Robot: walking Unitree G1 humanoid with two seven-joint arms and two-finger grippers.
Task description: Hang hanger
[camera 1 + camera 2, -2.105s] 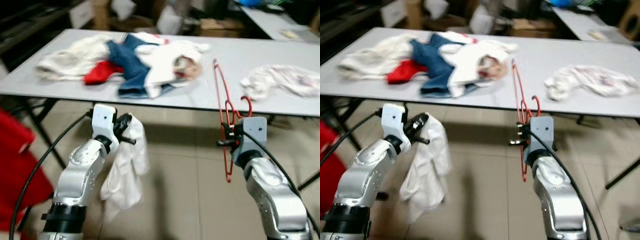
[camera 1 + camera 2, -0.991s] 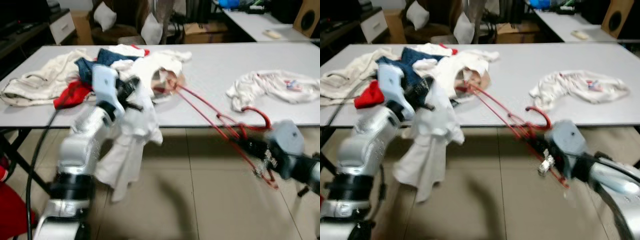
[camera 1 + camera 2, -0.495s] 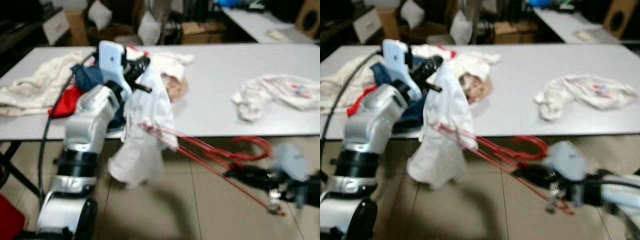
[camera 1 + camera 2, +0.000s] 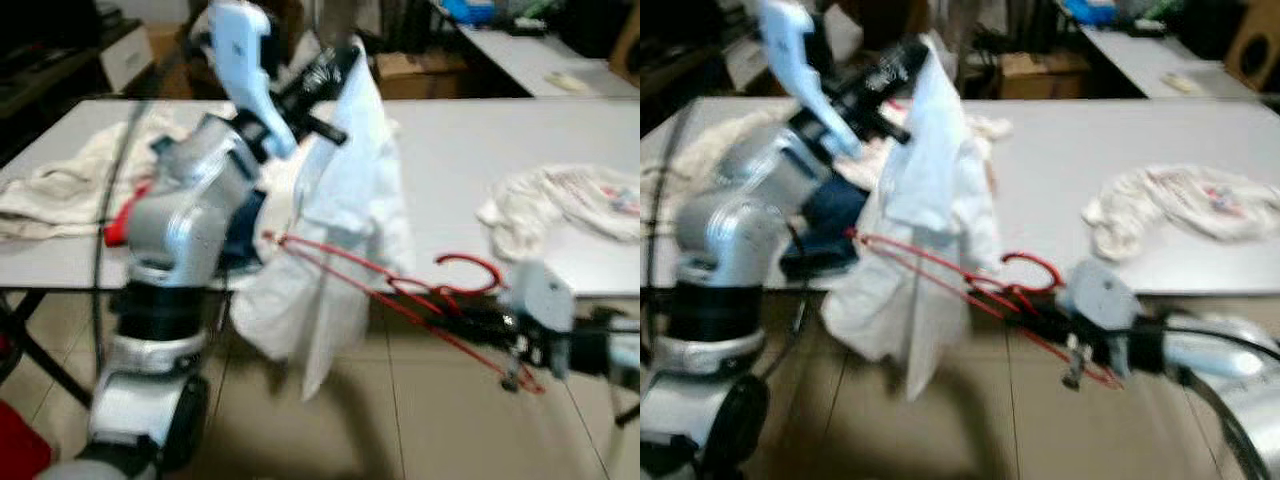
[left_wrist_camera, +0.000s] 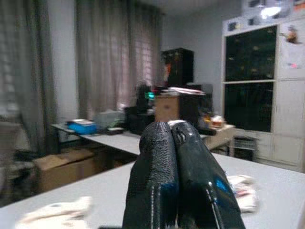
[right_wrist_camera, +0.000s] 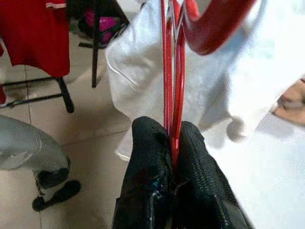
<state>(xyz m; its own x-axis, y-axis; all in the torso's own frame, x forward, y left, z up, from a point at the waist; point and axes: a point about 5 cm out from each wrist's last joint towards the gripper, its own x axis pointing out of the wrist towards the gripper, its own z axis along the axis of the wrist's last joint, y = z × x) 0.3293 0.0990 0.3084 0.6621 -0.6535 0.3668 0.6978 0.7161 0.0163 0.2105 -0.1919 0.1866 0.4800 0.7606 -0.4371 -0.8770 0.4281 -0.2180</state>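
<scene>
The left claw is raised over the worktop, pinched on a white garment hanging below it — the right claw grips a red hanger, whose far end reaches into the garment well below the left claw's hold

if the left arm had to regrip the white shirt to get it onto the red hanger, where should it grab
Judging by the pose, at the collar end, from above. The left pincer pinches the white shirt by its top so it drapes down freely. The red hanger, held by the right pincer, points into the cloth from the side.
</scene>
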